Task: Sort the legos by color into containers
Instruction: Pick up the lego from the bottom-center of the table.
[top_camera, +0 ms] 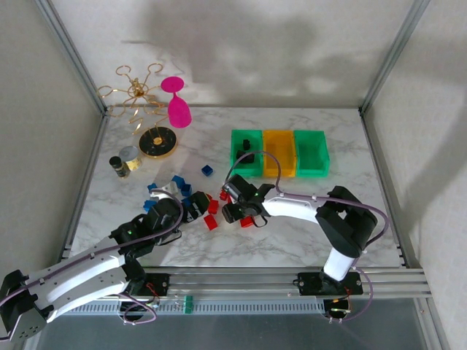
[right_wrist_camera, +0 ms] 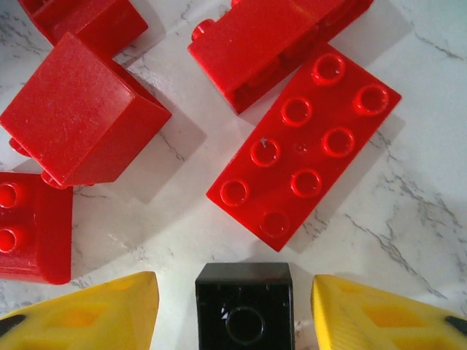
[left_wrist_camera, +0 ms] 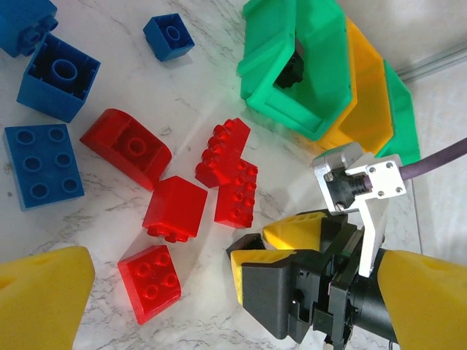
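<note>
The marble table (top_camera: 292, 240) fills the top view, walled on three sides. The left arm (top_camera: 80, 273) reaches in from the near left corner and covers part of the brick pile. Its gripper (top_camera: 188, 209) is hard to make out from above. Its own camera shows the two yellow fingers (left_wrist_camera: 44, 292) spread wide with nothing between them, both cut off at the frame's bottom corners. The right arm (top_camera: 306, 208) bends across to the same pile. Three bins stand side by side at the back – green (top_camera: 237, 154), orange (top_camera: 279, 157), green (top_camera: 312, 154) – and the left one holds something black (top_camera: 246, 144), too small to name. In the left wrist view the bins overlap, so the far green one is mostly hidden. A gold wire stand (top_camera: 139, 95), a pink glass (top_camera: 177, 108) and two small jars (top_camera: 120, 166) sit far left. Blue bricks (left_wrist_camera: 42, 164) lie left of the red bricks (left_wrist_camera: 175, 208), loose on the table. The right gripper (left_wrist_camera: 271, 246) hangs low over the red ones, its jaws partly open on either side of a black brick (right_wrist_camera: 244, 306) – a clear gap on one side, a thin one on the other, so it is not clamped. That brick's near end is cut off by the frame edge, beside a red eight-stud brick (right_wrist_camera: 303, 146).
</note>
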Available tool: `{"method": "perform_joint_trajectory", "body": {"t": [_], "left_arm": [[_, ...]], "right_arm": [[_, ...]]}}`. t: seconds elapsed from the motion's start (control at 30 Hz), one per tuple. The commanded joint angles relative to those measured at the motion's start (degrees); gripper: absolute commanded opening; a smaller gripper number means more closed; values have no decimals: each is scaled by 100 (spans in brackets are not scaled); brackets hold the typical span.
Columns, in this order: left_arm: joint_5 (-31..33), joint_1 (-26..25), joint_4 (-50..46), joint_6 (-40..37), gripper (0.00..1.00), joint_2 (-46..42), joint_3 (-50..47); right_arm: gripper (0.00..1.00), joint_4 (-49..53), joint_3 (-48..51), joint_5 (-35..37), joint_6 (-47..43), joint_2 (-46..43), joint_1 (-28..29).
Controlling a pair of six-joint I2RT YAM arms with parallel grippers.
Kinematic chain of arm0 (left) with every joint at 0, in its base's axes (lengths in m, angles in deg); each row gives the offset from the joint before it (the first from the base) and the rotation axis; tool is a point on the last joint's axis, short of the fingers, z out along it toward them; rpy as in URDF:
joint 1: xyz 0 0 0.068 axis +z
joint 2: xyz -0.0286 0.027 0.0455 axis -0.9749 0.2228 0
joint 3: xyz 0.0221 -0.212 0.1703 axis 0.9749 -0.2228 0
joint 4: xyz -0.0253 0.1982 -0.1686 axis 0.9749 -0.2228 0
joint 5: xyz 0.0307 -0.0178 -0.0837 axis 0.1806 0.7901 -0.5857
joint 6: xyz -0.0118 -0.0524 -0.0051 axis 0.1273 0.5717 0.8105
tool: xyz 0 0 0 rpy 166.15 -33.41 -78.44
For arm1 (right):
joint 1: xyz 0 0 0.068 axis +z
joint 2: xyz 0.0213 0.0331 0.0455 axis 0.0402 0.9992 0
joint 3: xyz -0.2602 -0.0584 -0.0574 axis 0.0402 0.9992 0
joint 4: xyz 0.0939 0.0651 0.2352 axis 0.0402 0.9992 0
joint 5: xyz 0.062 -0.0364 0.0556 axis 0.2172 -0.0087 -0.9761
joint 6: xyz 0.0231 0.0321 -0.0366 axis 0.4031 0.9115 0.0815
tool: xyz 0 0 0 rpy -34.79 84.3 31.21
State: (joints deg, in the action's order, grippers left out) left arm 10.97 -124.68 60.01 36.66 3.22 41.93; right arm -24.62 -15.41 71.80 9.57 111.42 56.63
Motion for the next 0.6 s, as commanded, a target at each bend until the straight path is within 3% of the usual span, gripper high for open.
{"method": "perform_joint_trajectory", "body": {"t": [0.0, 0.37, 0.57], "left_arm": [[240, -38, -185, 80, 100, -66, 11], [292, -44, -167, 11, 99, -5, 50], [297, -44, -155, -34, 100, 13, 106]], "right_arm": [[54, 234, -211, 74, -168, 189, 60], [38, 273, -225, 67, -119, 151, 61], [37, 285, -196, 100, -18, -104, 41]]}}
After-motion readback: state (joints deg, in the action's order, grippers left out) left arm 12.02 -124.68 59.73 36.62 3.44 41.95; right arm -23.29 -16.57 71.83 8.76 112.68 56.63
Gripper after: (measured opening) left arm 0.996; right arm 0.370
